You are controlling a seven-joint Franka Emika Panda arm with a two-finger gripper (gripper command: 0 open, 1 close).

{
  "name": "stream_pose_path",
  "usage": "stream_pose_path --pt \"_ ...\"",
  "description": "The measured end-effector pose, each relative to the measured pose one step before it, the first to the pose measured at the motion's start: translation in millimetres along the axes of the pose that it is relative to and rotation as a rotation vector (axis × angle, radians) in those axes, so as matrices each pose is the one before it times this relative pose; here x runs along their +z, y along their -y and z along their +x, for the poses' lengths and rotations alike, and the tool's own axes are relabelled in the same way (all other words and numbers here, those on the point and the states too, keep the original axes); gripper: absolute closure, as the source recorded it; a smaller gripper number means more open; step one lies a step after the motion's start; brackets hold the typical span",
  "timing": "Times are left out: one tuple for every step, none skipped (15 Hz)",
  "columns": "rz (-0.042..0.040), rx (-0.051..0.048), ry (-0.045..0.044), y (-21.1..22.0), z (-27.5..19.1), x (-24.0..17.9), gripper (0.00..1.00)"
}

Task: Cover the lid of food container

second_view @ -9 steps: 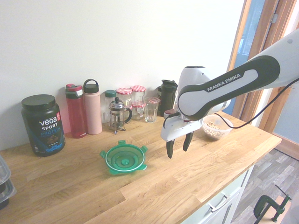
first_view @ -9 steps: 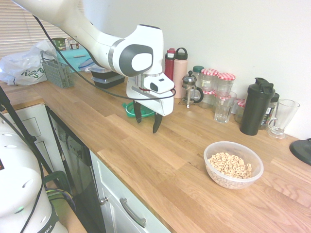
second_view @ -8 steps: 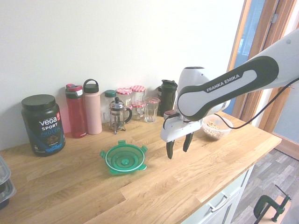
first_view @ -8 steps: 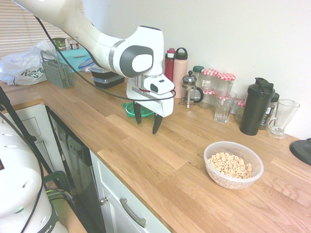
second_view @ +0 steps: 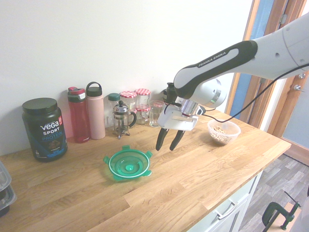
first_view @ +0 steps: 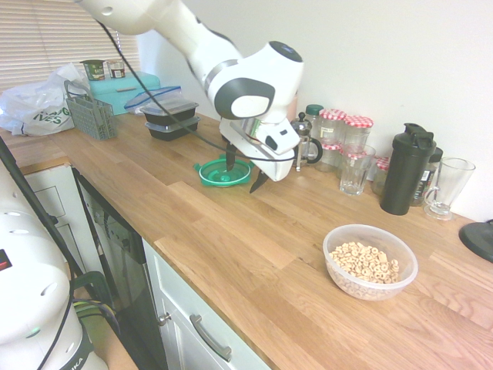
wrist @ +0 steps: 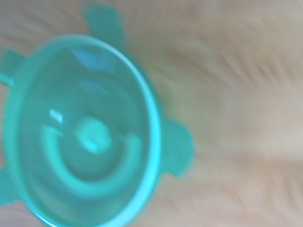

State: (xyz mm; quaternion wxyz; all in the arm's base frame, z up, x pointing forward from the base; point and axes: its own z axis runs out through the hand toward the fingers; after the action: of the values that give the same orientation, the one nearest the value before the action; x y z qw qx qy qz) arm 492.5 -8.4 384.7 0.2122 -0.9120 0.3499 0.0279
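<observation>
Bare worktop (second_view: 159,188) lies open all round the lid (second_view: 128,165), so I could drop onto it freely. Behind it the coffee press (second_view: 121,119) and bottles (second_view: 87,112) crowd the wall, seemingly clear of my path.

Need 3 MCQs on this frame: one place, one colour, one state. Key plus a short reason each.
1. Where is the lid?
A. on the food container
B. flat on the counter
C. in the gripper

2. What colour is the lid?
A. blue
B. white
C. green

3. How is the gripper?
A. open, empty
B. shut on the lid
C. shut on a jar

Key: 1 B, it lies on the wood, far from the food container. 2 C, green in every view. 3 A, fingers spread above the counter, nothing between them.
</observation>
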Motion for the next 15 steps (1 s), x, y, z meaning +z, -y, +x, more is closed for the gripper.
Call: stream_pose_path --pt "0.02914 -0.04939 0.02567 4.54 12.07 -0.05 0.0" --pt "0.02295 -0.05067 0.0298 3.98 10.31 1.42 0.0" --pt "0.01788 -0.05397 0.0296 4.38 8.66 1.91 0.0" --pt "0.01093 -0.05521 0.02495 4.98 5.39 2.94 0.0" --pt "0.01145 -0.05669 0.01559 5.92 3.7 3.77 0.0" --pt "0.01521 -0.05226 0.00812 7.42 2.74 4.02 0.0" --pt "0.00771 -0.03514 0.00617 6.37 1.89 4.17 0.0" --pt "-0.00092 -0.01612 0.00319 5.88 1.39 3.84 0.0" --pt "-0.00162 -0.01043 0.00163 5.69 1.63 3.93 0.0" --pt "-0.00742 -0.01159 -0.00105 4.27 1.78 3.96 0.0" --pt "-0.01672 -0.01343 -0.00474 3.07 2.05 5.08 0.0" --pt "-0.01955 -0.0107 -0.00326 3.05 1.9 6.0 0.0" --pt "-0.01993 -0.00924 -0.00069 3.7 1.4 6.69 0.0" --pt "-0.01265 -0.00534 0.00384 3.8 0.75 6.54 0.0" --pt "-0.00531 -0.00196 0.00623 4.05 0.67 5.95 0.0"
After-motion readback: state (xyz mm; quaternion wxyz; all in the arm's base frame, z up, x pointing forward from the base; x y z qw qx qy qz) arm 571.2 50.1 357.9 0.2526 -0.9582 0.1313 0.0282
